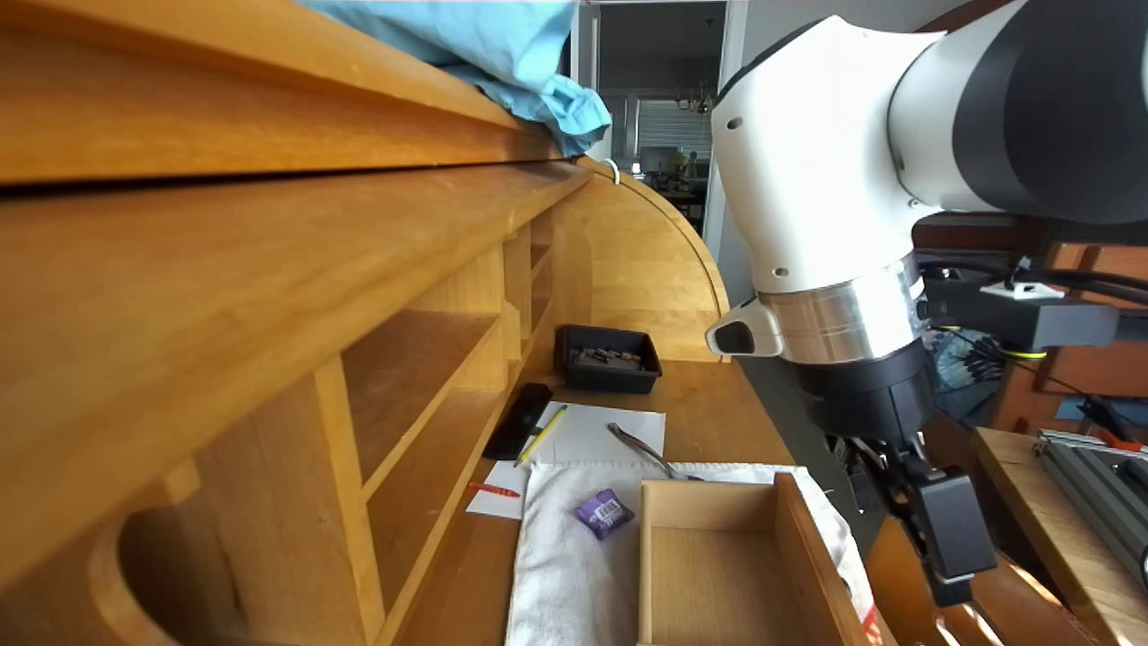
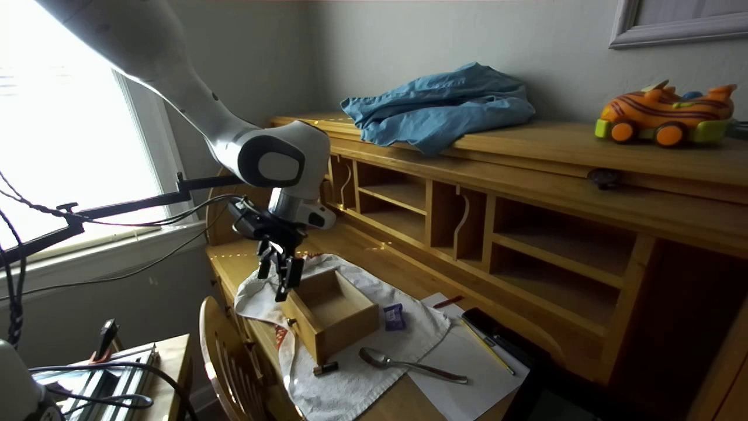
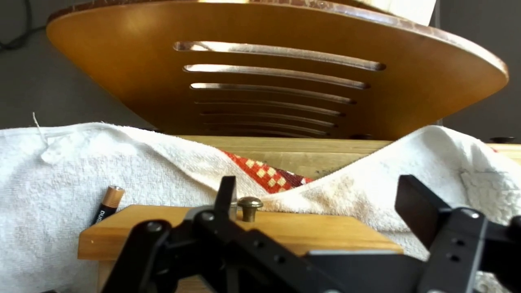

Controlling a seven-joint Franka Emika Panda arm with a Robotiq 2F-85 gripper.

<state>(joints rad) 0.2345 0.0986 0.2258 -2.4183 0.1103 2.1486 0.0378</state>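
Wrist view shows a wooden drawer (image 3: 301, 232) (brass-knobbed).

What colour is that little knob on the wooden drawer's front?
The knob is golden, like brass; it shows best in the wrist view.

A room in a home

A wooden roll-top bench (image 1: 717, 404) with pigeonholes (image 2: 558, 258) bears a toy car (image 2: 666, 120) at right in an exterior view, below a wall frame (image 2: 678, 36). A slotted-back wooden chair (image 3: 276, 61) stands close beside the bench. Beyond the far doorway (image 1: 659, 45) show a chandelier (image 1: 695, 101) and window blinds (image 1: 671, 124).
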